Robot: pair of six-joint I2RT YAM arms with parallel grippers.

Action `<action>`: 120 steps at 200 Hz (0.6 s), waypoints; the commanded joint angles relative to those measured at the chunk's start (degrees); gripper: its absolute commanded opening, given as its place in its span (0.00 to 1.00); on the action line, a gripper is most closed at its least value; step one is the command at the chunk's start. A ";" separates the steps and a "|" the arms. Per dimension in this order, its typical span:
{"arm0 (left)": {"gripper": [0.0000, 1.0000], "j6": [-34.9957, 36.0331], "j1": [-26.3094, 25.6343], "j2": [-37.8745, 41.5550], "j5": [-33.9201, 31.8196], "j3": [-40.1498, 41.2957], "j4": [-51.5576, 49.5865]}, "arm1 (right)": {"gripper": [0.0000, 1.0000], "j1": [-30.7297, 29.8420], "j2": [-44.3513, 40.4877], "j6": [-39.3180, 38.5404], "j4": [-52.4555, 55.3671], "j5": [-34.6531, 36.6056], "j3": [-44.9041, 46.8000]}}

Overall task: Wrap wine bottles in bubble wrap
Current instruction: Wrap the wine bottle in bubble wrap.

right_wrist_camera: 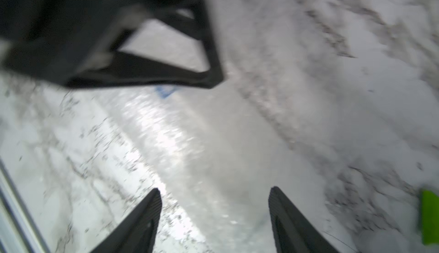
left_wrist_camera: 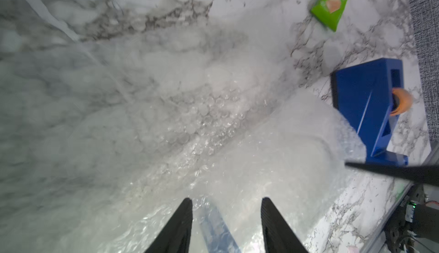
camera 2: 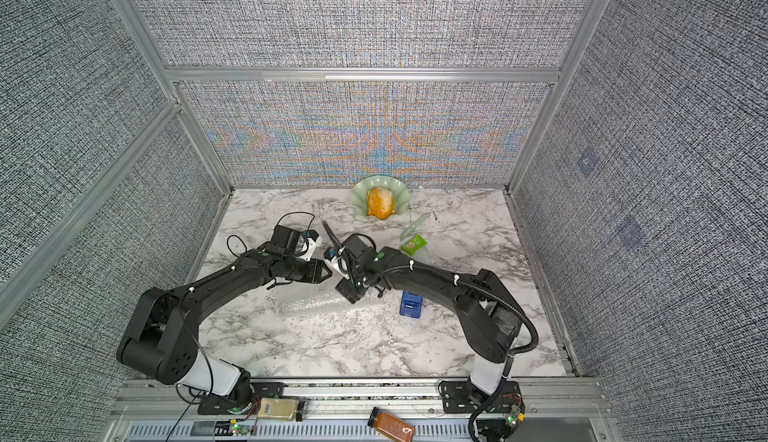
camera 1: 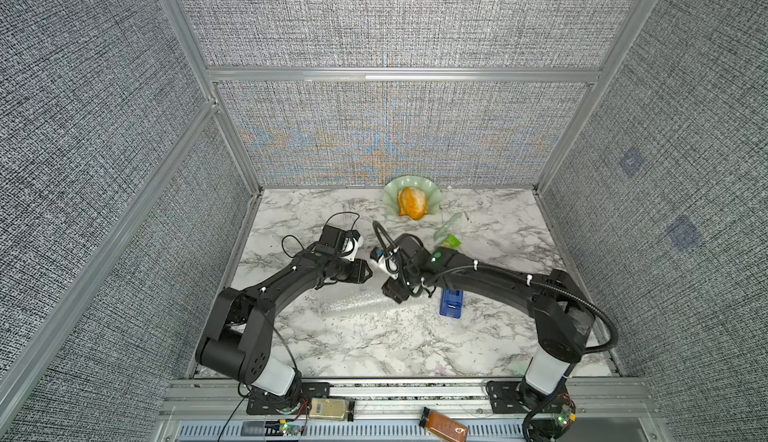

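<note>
Looks near done: wine bottle [left_wrist_camera: 211, 221] rolled inside the bubble wrap [camera 1: 357, 303], lying on the worktop [camera 1: 374, 348] just beside the blue tape dispenser [camera 1: 451, 303]. Left hand [left_wrist_camera: 226, 199] half open over the roll's end away from the dispenser, right hand [right_wrist_camera: 215, 188] wide open nearer it, neither seen gripping anything. Probably left: gathering the loose sheet and taping.

The marble table [camera 1: 374, 348] bears bubble wrap [camera 1: 353, 302], a blue tape dispenser [camera 1: 451, 303], green packet [camera 1: 451, 241] and scalloped dish [camera 1: 390, 195].

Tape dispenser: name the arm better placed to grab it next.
Right, probably. The tape dispenser lies beside the right gripper, which is open; the left gripper straddles the bubble wrap, farther off.
</note>
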State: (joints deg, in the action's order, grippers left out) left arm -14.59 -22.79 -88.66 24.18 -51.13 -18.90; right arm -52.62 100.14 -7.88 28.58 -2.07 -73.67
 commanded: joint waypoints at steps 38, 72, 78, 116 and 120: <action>0.43 2.24 -0.15 -8.22 4.62 -0.61 -2.61 | 0.99 -2.19 0.10 -14.40 -1.44 2.85 1.48; 0.34 4.41 -0.40 -11.62 5.08 -2.54 -5.16 | 0.99 -3.42 3.49 -20.66 -1.57 4.78 0.47; 0.34 4.55 -0.41 -11.95 5.08 -2.82 -5.27 | 0.99 -3.37 4.29 -21.26 -1.84 4.79 0.17; 0.34 5.66 -0.39 -14.42 5.32 -4.26 -6.60 | 0.98 -2.25 8.25 -22.74 -1.83 2.14 -1.95; 0.34 5.63 -0.37 -14.60 5.35 -4.35 -6.61 | 0.97 -1.96 8.46 -22.63 -1.68 1.38 -2.00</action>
State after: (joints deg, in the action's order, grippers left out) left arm -10.57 -23.11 -101.93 29.61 -55.18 -22.04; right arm -55.40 107.37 -28.16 26.52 2.17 -74.85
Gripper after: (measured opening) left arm 0.341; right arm 0.987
